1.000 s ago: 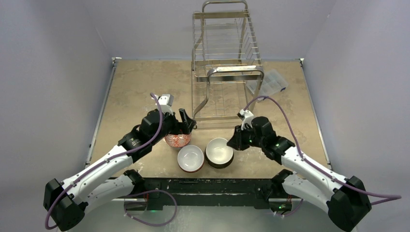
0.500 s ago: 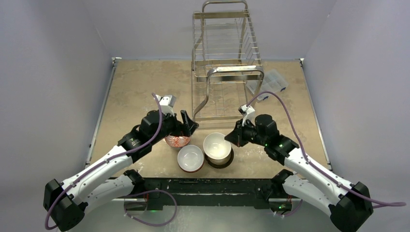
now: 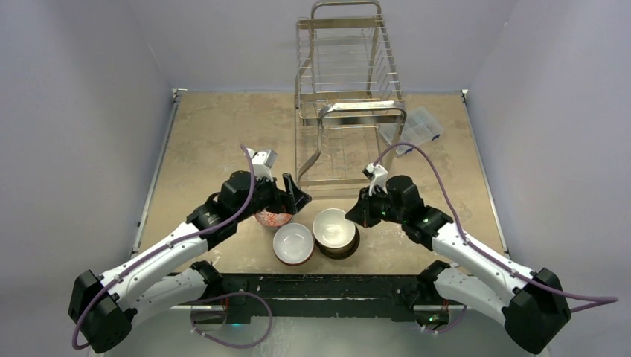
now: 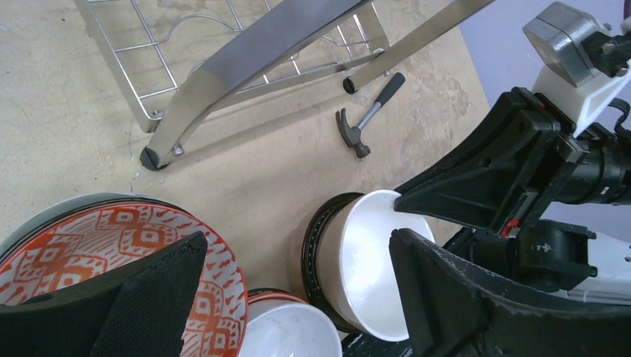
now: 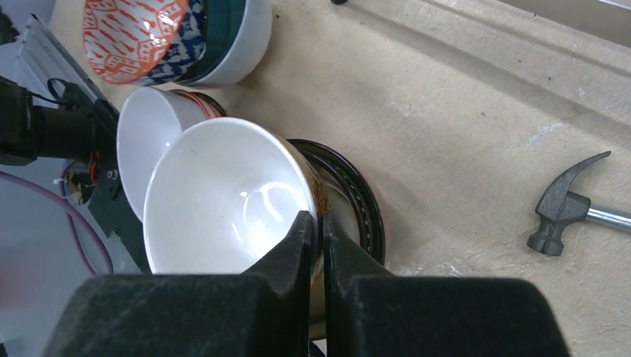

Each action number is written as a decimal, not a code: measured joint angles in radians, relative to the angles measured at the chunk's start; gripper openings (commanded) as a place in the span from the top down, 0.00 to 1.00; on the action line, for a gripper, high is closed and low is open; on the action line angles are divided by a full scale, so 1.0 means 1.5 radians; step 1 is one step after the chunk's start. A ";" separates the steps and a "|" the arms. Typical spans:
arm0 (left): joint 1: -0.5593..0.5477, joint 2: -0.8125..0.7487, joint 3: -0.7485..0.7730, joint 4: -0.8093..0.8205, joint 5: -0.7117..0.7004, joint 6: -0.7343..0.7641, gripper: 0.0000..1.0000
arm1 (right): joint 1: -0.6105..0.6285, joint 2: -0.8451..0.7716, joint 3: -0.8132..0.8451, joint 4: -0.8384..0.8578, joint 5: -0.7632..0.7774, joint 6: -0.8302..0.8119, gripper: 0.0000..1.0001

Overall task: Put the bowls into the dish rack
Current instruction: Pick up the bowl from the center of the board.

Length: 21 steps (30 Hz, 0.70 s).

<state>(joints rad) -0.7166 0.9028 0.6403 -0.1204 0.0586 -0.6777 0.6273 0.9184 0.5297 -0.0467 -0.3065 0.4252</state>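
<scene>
Top view: dish rack [image 3: 346, 111] stands far-middle on the table [image 3: 216, 134]. Both tiers look bare as far as I can see, so nothing's loaded yet. All the bowls sit near my bases. Patterned bowl [image 3: 272, 219] is on the left, w/ the white bowl [image 3: 292, 244] just beside it. Cream bowl [image 3: 332, 227] is to the right, tilted inside a dark bowl [image 3: 353, 248]. My left gripper [image 3: 292, 195] hangs over the patterned bowl. My right gripper [image 3: 351, 216] is at the cream bowl's far-right rim. A clear box [image 3: 418, 125] lies right of the rack, not my job

Left wrist view: my left fingers are spread wide w/ nothing betw them. One is above the patterned bowl, the other out toward the cream bowl. A grey rim shows round the patterned one, so it's nested in at least one more. A small hammer [image 4: 368, 115] lies on the table near a rack foot

Right wrist view: my right fingers are pressed together on the cream bowl's rim, one inside, one outside, so it's a firm pinch. The bowl is tipped, its low side down in the dark bowl. Can't tell if it's clear of it

My read: first bowl gripped but not carried to the rack. Every bowl is left to load, incl. the dark one under it, the white one and the patterned stack
</scene>
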 measured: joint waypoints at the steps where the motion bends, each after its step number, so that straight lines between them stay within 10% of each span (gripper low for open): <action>1: 0.000 0.002 -0.002 0.000 0.005 -0.002 0.08 | 0.000 0.006 0.000 0.000 0.000 0.000 0.90; 14: 0.000 0.002 -0.012 0.000 0.016 -0.013 0.08 | 0.002 0.053 0.005 -0.035 0.021 -0.014 0.65; 21: 0.000 0.001 -0.012 0.009 0.017 -0.022 0.08 | 0.011 0.062 0.007 -0.050 0.025 -0.018 0.75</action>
<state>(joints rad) -0.7166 0.9047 0.6216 -0.1062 0.0834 -0.7113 0.6437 1.0119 0.5404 -0.1223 -0.2687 0.3977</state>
